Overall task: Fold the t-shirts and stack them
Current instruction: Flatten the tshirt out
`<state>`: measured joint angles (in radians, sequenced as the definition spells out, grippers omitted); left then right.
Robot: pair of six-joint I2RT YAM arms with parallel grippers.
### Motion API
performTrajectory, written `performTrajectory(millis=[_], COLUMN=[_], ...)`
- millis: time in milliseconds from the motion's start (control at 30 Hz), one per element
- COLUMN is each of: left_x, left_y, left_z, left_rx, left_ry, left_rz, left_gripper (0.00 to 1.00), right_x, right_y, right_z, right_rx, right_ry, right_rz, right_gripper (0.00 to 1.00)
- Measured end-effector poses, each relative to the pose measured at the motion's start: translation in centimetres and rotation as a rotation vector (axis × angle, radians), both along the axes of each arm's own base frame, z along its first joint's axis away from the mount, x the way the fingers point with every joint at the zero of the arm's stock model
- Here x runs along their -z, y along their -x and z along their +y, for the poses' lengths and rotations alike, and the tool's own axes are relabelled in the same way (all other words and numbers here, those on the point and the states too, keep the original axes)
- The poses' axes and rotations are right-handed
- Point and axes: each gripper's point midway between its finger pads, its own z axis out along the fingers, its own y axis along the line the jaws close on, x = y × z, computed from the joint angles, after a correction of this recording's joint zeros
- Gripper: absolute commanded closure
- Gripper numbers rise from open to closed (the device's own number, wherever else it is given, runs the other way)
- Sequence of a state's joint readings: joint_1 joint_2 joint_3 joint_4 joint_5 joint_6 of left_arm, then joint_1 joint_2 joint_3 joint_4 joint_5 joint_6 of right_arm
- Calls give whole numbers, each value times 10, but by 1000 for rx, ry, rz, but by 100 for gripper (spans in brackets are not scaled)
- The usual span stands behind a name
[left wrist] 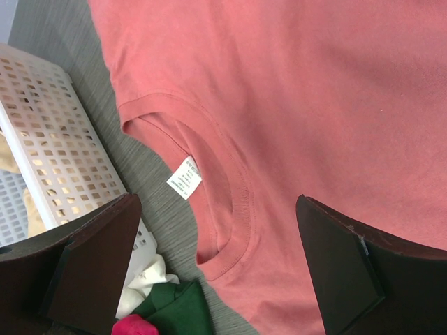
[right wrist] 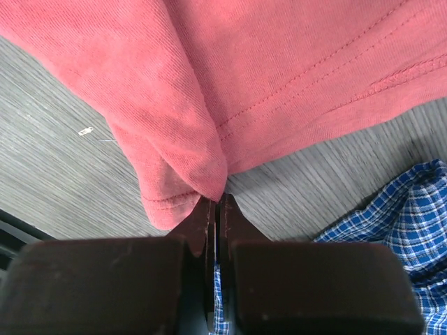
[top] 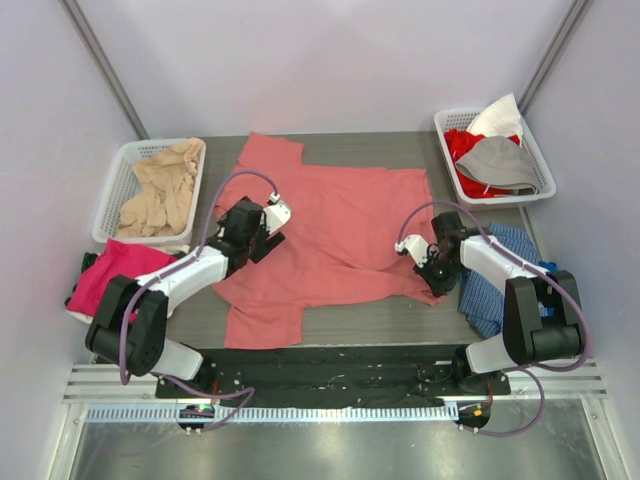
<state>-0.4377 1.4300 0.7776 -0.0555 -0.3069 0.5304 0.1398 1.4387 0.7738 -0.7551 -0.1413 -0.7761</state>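
Note:
A salmon-red t-shirt (top: 340, 230) lies spread on the grey table, its collar toward the left. My left gripper (top: 268, 232) hovers wide open over the collar (left wrist: 230, 209) and its white label (left wrist: 184, 177), with nothing between the fingers (left wrist: 98, 265). At the shirt's lower right corner, my right gripper (top: 425, 268) is shut, its tips (right wrist: 216, 200) pinching a bunched fold of the hem (right wrist: 174, 174). Other t-shirts: beige ones (top: 160, 190) in the left basket, a magenta one (top: 115, 270) at the left edge, and red (top: 468, 150) and grey (top: 500, 162) ones in the right basket.
A white basket (top: 112, 190) stands at the back left and another (top: 443, 122) at the back right. Blue checked cloth (top: 500, 285) lies under the right arm, seen also in the right wrist view (right wrist: 405, 209). Green cloth (left wrist: 174, 310) sits near the left basket.

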Motion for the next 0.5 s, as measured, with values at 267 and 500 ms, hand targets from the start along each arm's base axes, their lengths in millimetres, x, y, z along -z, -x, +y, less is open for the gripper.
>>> performTrajectory(millis=[267,500], left_x=[7,-12], left_y=[-12,-60], left_z=[-8,-36], left_rx=[-8,-10], left_ry=[10,76], left_rz=[25,-10], left_gripper=[0,0], right_x=[-18,-61], right_y=[1,-4], right_z=[1,10], right_rx=[16,7], right_ry=[-8,-63], right_rz=[-15,-98], right_gripper=[99,99])
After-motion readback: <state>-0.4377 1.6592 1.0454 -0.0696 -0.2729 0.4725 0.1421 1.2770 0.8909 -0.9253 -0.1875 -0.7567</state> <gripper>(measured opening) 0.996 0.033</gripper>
